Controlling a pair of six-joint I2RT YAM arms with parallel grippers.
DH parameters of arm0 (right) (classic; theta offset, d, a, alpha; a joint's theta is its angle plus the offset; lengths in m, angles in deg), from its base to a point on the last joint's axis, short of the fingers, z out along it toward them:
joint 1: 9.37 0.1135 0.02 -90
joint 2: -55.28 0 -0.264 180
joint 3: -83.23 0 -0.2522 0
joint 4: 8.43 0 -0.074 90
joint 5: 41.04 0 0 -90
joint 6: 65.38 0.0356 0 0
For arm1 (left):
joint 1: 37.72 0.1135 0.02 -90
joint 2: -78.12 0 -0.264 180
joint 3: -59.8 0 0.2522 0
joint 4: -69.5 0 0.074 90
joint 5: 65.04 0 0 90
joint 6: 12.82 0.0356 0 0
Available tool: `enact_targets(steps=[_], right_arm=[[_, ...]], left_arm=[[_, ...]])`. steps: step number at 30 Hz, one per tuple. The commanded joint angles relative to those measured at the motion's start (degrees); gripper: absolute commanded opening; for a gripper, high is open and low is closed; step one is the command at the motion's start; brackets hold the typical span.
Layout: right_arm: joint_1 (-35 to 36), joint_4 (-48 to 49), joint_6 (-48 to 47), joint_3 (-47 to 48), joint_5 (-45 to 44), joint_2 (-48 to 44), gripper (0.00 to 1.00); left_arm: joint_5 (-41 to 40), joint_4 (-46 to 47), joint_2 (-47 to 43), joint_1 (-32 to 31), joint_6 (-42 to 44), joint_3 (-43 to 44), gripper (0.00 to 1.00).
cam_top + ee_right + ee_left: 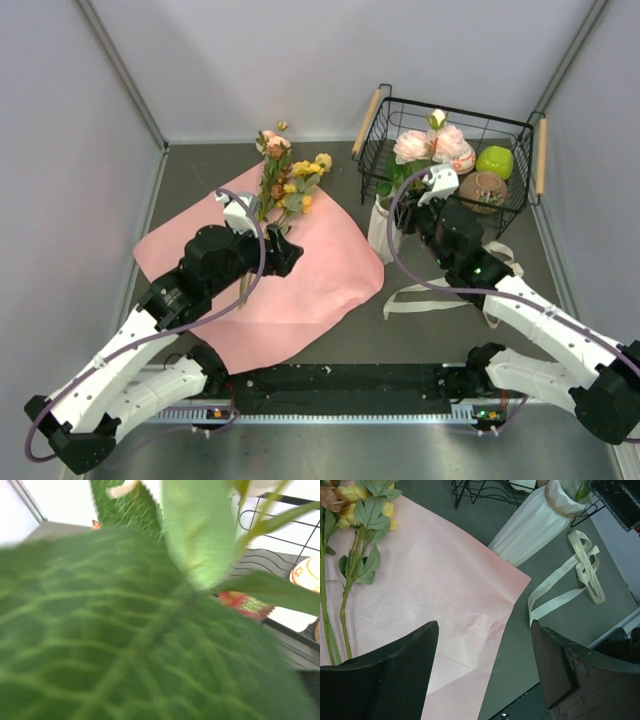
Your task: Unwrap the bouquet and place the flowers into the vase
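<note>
Left gripper (pixel 484 630) hanging open over pink paper (pixel 320 280). Yellow flowers (pixel 285 185) lying on it just beyond the gripper, stems running back toward the bases, left arm nearer. Vase (pixel 382 230) standing right of the paper, holding peach-pink roses (pixel 430 145). Right gripper (pixel 420 200) sitting at them, leaves blocking its camera, can't tell its grip. Basket (pixel 460 105) behind holding bowls (pixel 484 190).

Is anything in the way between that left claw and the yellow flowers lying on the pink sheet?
Nothing visible. The left gripper is open well above the pink paper, and the yellow flowers lie beyond it with only bare paper between them.
</note>
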Motion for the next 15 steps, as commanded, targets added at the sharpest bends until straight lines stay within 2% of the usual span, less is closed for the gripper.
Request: enact_targets(steps=[1,5,6,8,9,12,15], right_arm=[[-0.4,-1.5,1.1,4.2,-0.3,0.2,0.36],[-0.5,-7.0,1.7,7.2,-0.4,0.3,0.49],[-0.5,-10.1,1.9,8.7,-0.4,0.2,0.58],[-0.5,-14.6,2.7,10.4,0.3,0.3,0.68],[-0.5,-18.3,3.0,12.3,0.9,0.4,0.78],[-0.5,-23.7,4.0,15.6,3.6,0.4,0.94],[-0.4,-30.9,5.8,17.3,5.4,-0.1,0.99]], left_arm=[[-1.3,0.5,-1.0,0.4,-0.9,-0.3,0.80],[-1.5,-0.4,0.3,1.0,-0.9,0.0,0.81],[-1.5,-1.2,0.7,1.2,-1.0,0.1,0.81],[-1.0,-2.2,2.7,2.5,-1.1,0.8,0.81],[-0.6,-2.6,3.2,3.1,-1.2,0.9,0.81],[1.9,-3.4,4.8,8.1,-1.6,0.7,0.81],[7.3,-3.3,6.2,13.6,-2.3,-0.2,0.81]])
